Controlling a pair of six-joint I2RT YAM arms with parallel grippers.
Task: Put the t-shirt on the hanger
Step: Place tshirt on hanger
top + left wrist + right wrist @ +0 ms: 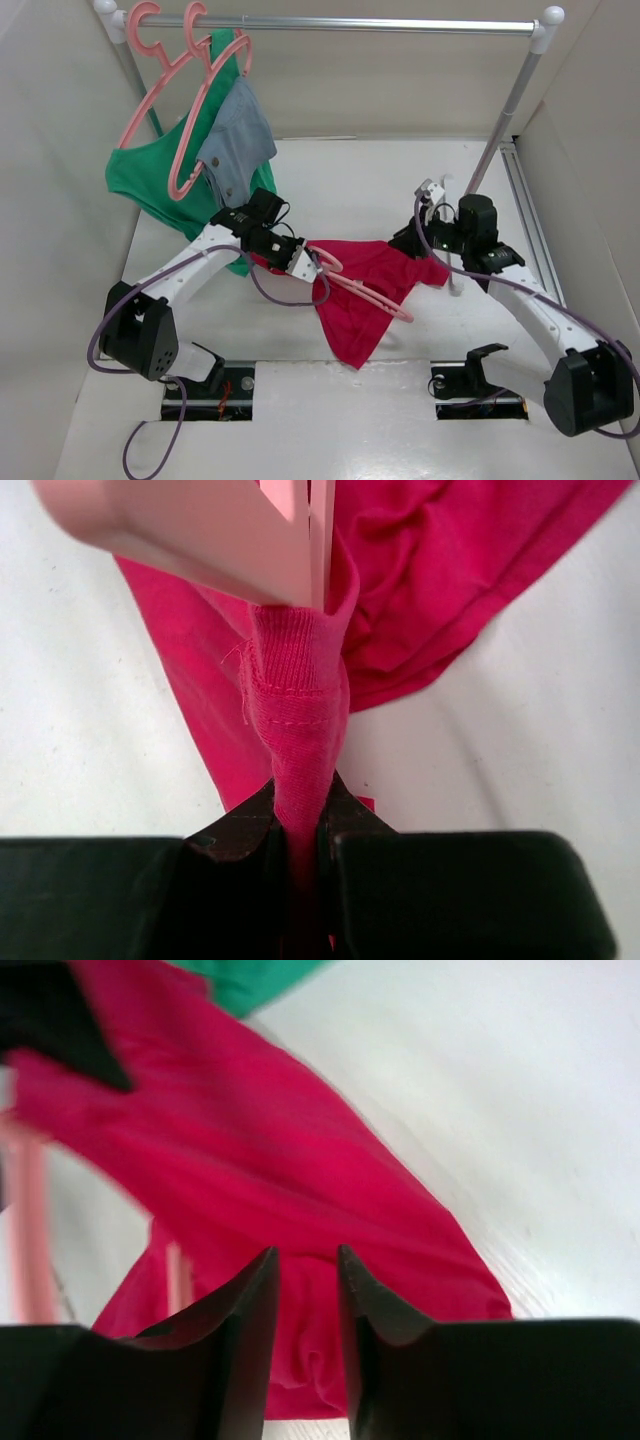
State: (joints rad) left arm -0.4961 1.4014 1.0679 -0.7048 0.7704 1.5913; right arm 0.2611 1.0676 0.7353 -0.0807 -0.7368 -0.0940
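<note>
The crimson t-shirt (372,272) lies crumpled on the white table between the two arms. The pink hanger (385,303) lies across it, one arm running under the cloth. My left gripper (300,265) is shut on the ribbed collar of the t-shirt (420,570), the cloth pinched tight at the left gripper (300,820), right by the hanger (200,530). My right gripper (412,242) hangs at the shirt's right edge. In the right wrist view the right gripper (308,1260) is narrowly open over the t-shirt (250,1150), with the hanger (28,1230) blurred at the left.
A metal rail (350,22) crosses the back, with its slanted post (505,110) at the right. On its left end hang two pink hangers (165,100) bearing a green garment (150,185) and a grey-blue garment (240,130). White walls stand on both sides.
</note>
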